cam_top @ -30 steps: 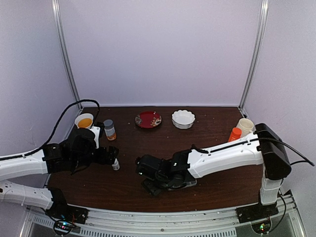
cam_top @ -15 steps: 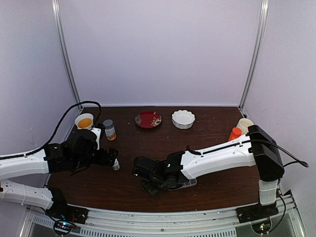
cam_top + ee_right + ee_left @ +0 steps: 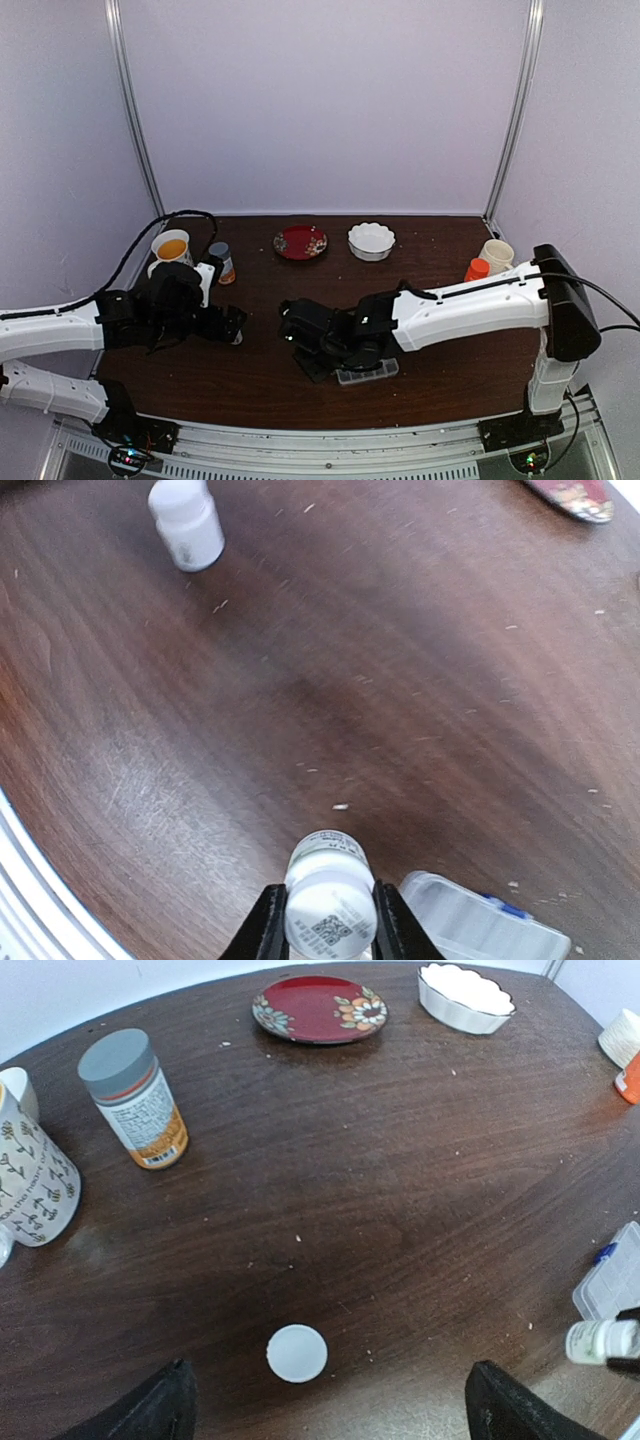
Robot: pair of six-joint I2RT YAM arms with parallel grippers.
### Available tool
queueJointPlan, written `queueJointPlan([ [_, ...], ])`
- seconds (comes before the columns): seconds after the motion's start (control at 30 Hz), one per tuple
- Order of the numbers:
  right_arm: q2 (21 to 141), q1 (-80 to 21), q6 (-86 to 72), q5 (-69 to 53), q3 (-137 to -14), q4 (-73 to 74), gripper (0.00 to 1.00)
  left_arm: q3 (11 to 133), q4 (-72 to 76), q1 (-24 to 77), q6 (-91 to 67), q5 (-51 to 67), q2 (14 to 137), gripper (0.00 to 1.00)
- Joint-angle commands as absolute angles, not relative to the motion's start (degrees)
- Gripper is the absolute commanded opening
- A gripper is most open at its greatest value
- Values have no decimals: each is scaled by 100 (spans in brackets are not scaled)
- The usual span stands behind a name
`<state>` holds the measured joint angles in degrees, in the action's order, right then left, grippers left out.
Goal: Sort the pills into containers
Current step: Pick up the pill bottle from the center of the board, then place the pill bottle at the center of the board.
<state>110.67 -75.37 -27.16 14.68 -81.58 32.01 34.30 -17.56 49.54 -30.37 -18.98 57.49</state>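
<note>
The clear pill box [image 3: 370, 375] lies flat at the table's [image 3: 440, 300] near edge, close to the middle. Its long axis runs left to right, roughly along that edge. Whether its lid is up cannot be told, and no pills can be made out in its cells. Just beside its left end, the right gripper [image 3: 330, 925] is clamped on a small white bottle [image 3: 330, 892] - a finger pressed to each side. Farther left, the left gripper [image 3: 330, 1410] is spread wide, near a second white bottle [image 3: 185, 525] standing upright.
</note>
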Motion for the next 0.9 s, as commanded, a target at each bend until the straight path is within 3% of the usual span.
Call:
queueJointPlan([
  [0.0, 10249, -7263, -2639, 1994, -7834, 3380, 22, 3503, -1303, 4912, -2886, -1409, 6114, 96],
  [0.5, 8772, -5128, -2456, 1910, -5690, 3327, 23, 5284, -1165, 5983, -2291, -1238, 8530, 93],
  [0.87, 8870, -4159, -2394, 1195, -4977, 2920, 27, 6337, -1066, 6538, -1525, -295, 9753, 98],
])
